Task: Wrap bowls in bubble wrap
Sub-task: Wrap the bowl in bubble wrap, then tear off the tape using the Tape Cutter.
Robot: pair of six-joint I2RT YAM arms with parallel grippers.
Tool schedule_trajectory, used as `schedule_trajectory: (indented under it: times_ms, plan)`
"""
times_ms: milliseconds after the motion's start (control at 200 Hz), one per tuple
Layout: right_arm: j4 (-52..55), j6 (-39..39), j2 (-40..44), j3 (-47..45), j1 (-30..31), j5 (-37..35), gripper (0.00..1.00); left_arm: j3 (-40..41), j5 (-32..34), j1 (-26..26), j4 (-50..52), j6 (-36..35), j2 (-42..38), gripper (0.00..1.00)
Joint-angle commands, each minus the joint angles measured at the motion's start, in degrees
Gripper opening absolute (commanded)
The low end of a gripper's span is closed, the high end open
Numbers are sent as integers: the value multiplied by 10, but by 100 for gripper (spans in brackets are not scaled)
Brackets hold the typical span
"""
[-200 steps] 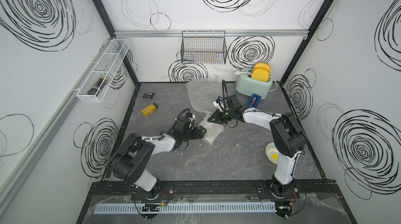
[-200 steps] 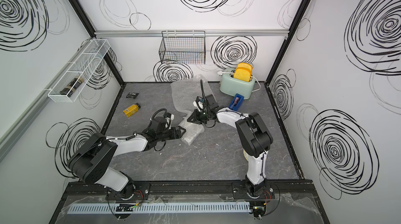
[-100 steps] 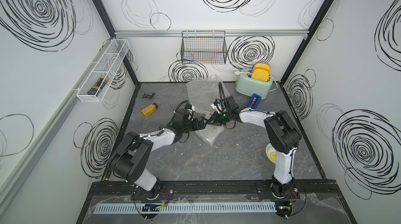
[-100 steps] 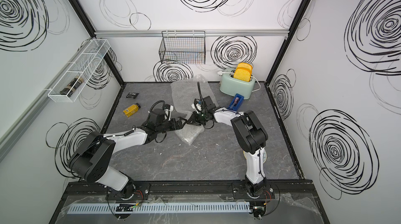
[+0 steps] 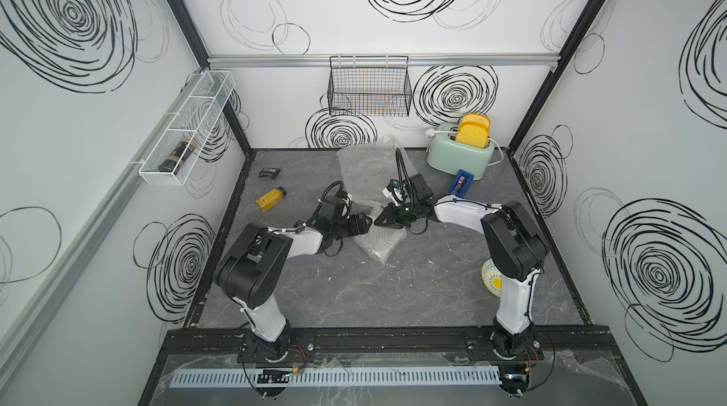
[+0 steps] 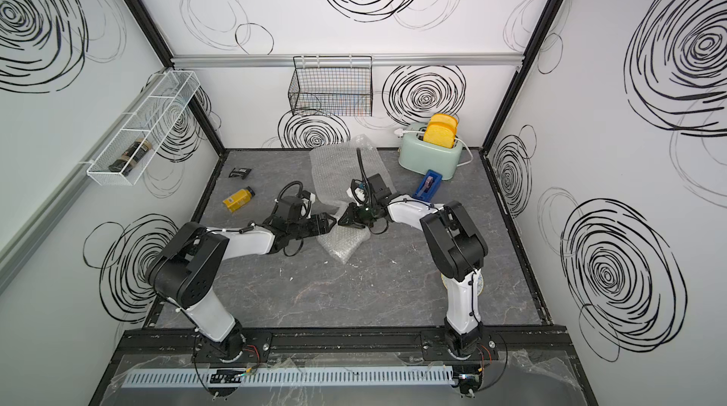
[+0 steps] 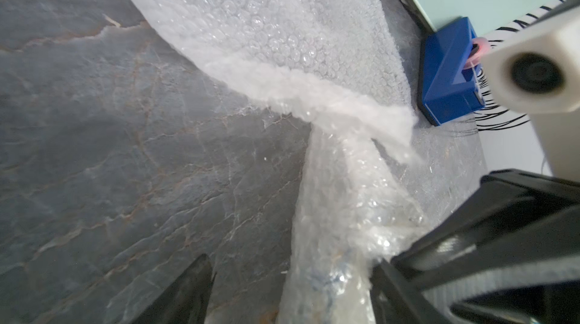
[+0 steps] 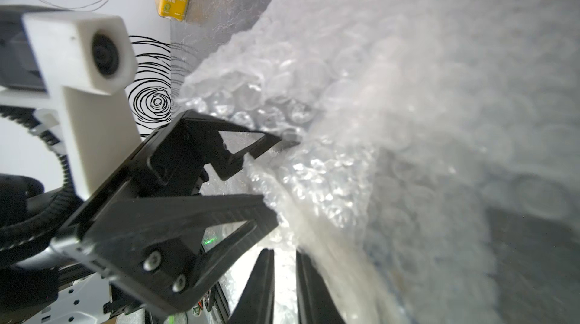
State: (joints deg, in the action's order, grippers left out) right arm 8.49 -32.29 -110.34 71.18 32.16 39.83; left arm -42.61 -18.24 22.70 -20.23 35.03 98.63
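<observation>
Bubble wrap (image 5: 366,172) lies on the grey surface (image 5: 354,297) in two masses: a loose sheet toward the back wall and a crumpled bundle (image 5: 378,247) in front of it. One bowl (image 5: 491,278), pale with a yellow centre, is in view, half hidden behind the right arm and well apart from the wrap. A toaster (image 5: 460,156) holds two yellow slices (image 5: 474,134). A white wire shelf (image 5: 189,128) on the left wall holds one dark jar (image 5: 175,154), and a black wire basket (image 5: 369,89) hangs on the back wall. One blue tape dispenser (image 5: 461,185), one yellow bottle (image 5: 270,199) and one black packet (image 5: 269,173) lie loose. The left tool (image 5: 369,223) stands wide open, its fingers (image 8: 266,142) on either side of a twisted bunch of wrap. The right tool (image 5: 377,221) is nearly closed, with wrap in the slit between its fingers (image 8: 263,288); whether it pinches the wrap I cannot tell.
</observation>
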Motion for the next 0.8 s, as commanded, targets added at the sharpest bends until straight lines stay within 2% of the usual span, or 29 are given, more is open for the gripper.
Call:
schedule_trajectory:
  times_ms: [0, 125, 245, 370, 510, 650, 796]
  plan:
    - [24, 23, 66, -3, -16, 1, 27, 1, -3, -4, -29, -2, 9, 79]
    - [21, 25, 131, -31, -72, -19, 48, 1, -6, -5, -28, -1, 10, 79]
    - [4, 1, 180, -69, -173, -50, 56, 1, -7, -5, -26, -2, 9, 79]
    - [-45, -52, 201, -115, -281, -47, 58, 1, -10, -5, -26, -2, 13, 78]
    - [-79, -81, 186, -129, -358, -33, 60, 0, -11, -5, -26, -2, 16, 78]
    - [-95, -90, 141, -116, -395, -14, 60, 0, -11, -5, -27, -2, 17, 77]
    - [-106, -92, 102, -96, -400, 1, 60, 0, -12, -5, -26, -2, 15, 77]
